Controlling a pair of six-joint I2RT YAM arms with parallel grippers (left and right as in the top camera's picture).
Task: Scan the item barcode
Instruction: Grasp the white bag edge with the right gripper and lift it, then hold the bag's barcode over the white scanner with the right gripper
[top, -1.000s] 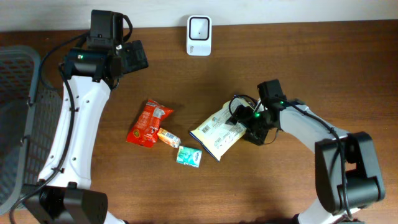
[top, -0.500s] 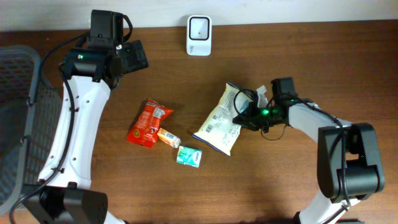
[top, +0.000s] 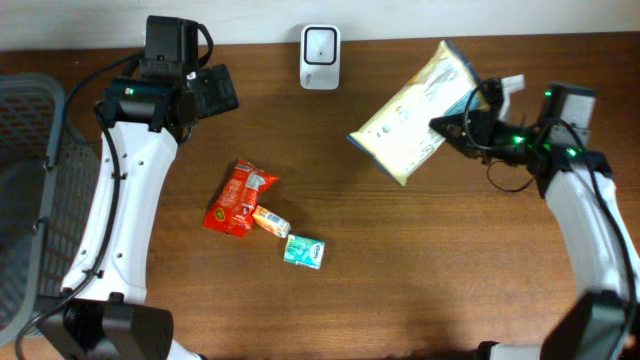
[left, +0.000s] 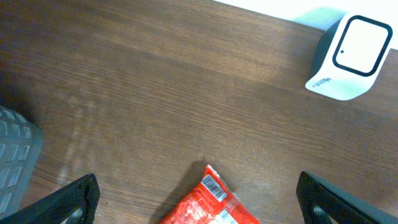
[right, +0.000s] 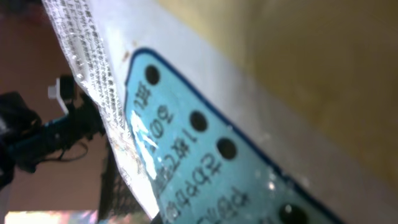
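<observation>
Three packets (top: 271, 220), scanner (top: 320, 43), basket (top: 25, 200) left of bag (top: 415, 110).

The right gripper (top: 457, 127) has clamped onto the yellow bag (top: 415, 110) and carried it from well below and right of the scanner (top: 320, 44) up to the scanner's right, now held tilted.
</observation>
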